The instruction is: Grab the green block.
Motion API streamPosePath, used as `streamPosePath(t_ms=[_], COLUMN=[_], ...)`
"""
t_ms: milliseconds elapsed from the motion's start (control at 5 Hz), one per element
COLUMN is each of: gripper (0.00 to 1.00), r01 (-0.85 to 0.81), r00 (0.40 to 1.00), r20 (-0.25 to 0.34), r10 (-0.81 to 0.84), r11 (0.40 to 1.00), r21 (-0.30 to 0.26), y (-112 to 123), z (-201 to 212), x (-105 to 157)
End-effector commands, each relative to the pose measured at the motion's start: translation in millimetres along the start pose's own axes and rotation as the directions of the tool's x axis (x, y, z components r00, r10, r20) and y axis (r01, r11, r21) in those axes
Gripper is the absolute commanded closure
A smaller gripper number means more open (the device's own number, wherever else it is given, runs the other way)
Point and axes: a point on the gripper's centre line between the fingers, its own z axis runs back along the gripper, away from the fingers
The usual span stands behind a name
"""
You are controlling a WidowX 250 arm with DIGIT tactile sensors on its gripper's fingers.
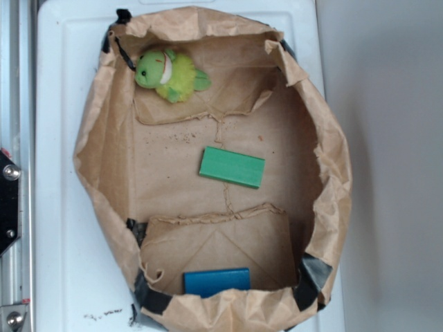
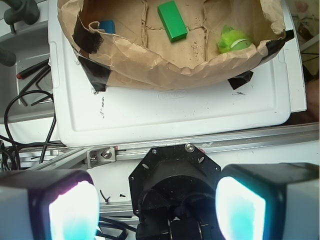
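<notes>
The green block (image 1: 232,167) lies flat in the middle of the brown paper bag's floor; in the wrist view the green block (image 2: 172,20) sits far up the frame inside the bag. My gripper (image 2: 156,205) hangs well outside the bag, over the robot's base and the aluminium rail. Its two glowing pads (image 2: 74,212) stand wide apart with nothing between them, so it is open. The gripper does not appear in the exterior view.
The crumpled paper bag (image 1: 332,187) rests on a white tray (image 1: 62,138). A fuzzy yellow-green plush toy (image 1: 169,72) lies at the bag's top left. A blue block (image 1: 217,281) sits at the bottom edge. Cables and tools (image 2: 25,95) lie beside the tray.
</notes>
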Motion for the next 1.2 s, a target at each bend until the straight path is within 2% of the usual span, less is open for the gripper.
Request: streamPosePath(t_ms=[0,200,600,800,1000], gripper=[0.0,0.0,0.0,0.0,0.0], r01=[0.0,-0.046,-0.046,0.013,0.006], r00=[1.0,0.999,0.999,1.0,1.0], r20=[0.0,0.012,-0.001,0.003,-0.019], r10=[0.0,0.046,0.046,-0.014,-0.005], r11=[1.0,0.999,0.999,0.998,0.996], r21=[0.0,-0.007,0.022,0.069,0.089], y=[0.0,19.9,44.8,53.5,53.2], z=[0.0,-8.1,-42.5,-78.0,-101.3], x=[0.0,50.2,105.7,119.5,130.5])
